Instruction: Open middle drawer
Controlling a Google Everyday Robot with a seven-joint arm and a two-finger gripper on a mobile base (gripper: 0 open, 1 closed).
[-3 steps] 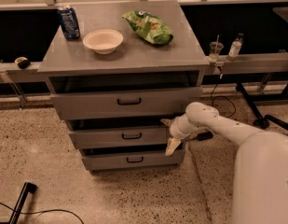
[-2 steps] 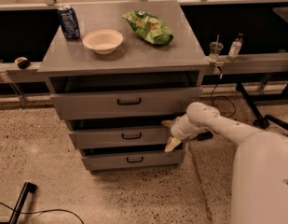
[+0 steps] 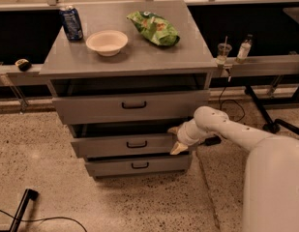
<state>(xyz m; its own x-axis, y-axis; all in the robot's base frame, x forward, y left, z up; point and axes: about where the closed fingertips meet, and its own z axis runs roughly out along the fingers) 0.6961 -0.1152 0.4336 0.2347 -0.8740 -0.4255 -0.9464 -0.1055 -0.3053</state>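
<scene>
The middle drawer (image 3: 115,145) is the mid-sized grey front of the cabinet, with a small black bar handle (image 3: 137,143) at its centre. It stands slightly out from the cabinet body. My gripper (image 3: 175,140) is at the right end of this drawer front, well right of the handle. Its tan fingers (image 3: 178,149) are spread, one by the front's top edge and one by its bottom edge. The white arm (image 3: 221,124) reaches in from the right.
The top drawer (image 3: 132,106) and the bottom drawer (image 3: 138,166) sit above and below. On the cabinet top (image 3: 139,57) are a blue can (image 3: 71,22), a bowl (image 3: 107,42) and a green chip bag (image 3: 154,28). A cup (image 3: 222,52) and a bottle (image 3: 244,48) stand on the right ledge. A cable (image 3: 23,211) lies on the floor.
</scene>
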